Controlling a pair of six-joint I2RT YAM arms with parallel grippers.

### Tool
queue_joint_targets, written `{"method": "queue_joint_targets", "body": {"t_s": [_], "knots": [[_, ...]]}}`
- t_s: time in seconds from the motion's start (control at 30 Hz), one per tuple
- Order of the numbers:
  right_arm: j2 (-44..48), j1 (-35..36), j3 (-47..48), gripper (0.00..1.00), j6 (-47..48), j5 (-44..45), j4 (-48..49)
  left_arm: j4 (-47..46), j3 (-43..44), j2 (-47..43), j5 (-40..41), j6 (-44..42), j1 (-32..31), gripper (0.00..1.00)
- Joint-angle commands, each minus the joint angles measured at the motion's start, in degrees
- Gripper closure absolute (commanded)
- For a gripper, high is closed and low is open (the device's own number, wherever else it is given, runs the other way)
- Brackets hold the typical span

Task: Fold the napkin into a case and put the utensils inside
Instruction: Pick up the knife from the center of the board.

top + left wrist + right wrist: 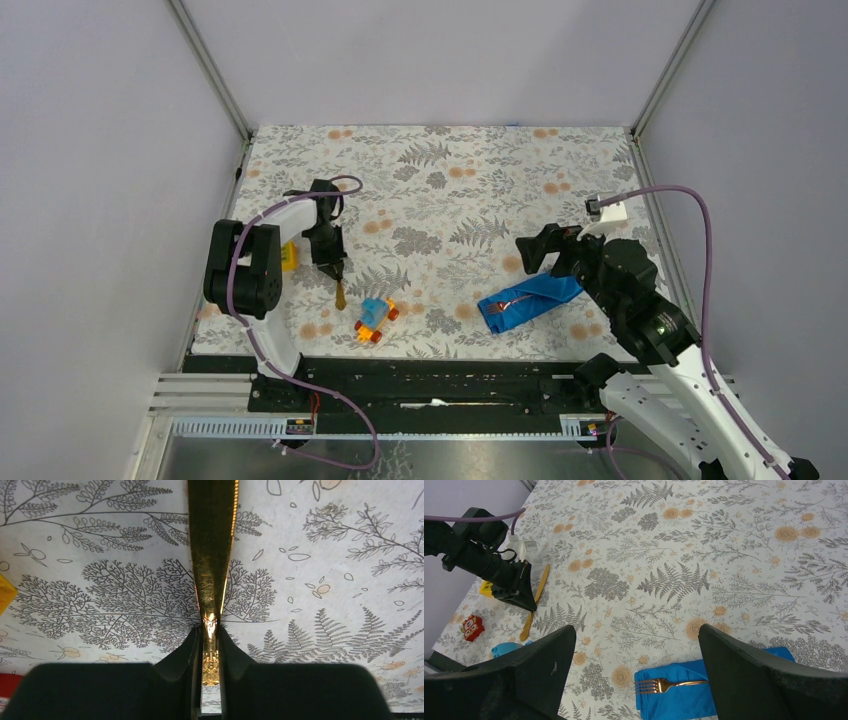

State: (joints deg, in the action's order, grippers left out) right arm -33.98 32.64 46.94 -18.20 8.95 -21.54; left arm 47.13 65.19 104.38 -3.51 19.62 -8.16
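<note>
The blue napkin [532,297] lies folded on the table's right side, with the golden fork [668,685] on it, tines toward its left end. My right gripper [636,632] hovers open well above and beyond the napkin [684,700], nothing between its fingers. On the left, my left gripper [211,628] points down at the table and is shut on the handle of the golden knife [212,555]. The knife's lower end [341,294] sticks out below the left gripper [334,264]. The right wrist view also shows the knife [537,599] held by the left gripper [519,589].
A small blue-and-orange toy car [375,318] sits near the front edge, just right of the knife. A yellow block [289,258] lies beside the left arm, and a red patterned block [472,627] near the left edge. Grey walls enclose three sides.
</note>
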Motion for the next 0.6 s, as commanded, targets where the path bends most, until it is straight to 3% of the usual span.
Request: {"method": "queue_joint_targets", "body": {"t_s": [0.0, 0.13, 0.27, 0.43, 0.57], "knots": [[-1.2, 0.2, -1.3, 0.0, 0.3, -1.9, 5.8, -3.9, -3.6, 4.5, -2.0, -1.2, -0.4, 0.89], [-4.8, 0.2, -2.8, 0.0, -1.0, -4.3, 8.5, -6.5, -1.5, 3.8, -4.2, -1.8, -0.4, 1.0], [-13.0, 0.1, -3.2, 0.0, -2.8, -8.8, 12.6, -8.5, 1.4, 2.1, -5.9, 0.3, -0.4, 1.0], [-30.6, 0.2, 0.6, 0.0, -5.0, -12.8, 15.1, -11.4, 4.4, -0.2, -9.9, 5.0, -0.4, 1.0], [-39.5, 0.4, 0.7, 0.0, -5.8, -17.2, 24.8, -13.6, 6.8, -0.5, -11.2, 7.8, -0.3, 1.0]]}}
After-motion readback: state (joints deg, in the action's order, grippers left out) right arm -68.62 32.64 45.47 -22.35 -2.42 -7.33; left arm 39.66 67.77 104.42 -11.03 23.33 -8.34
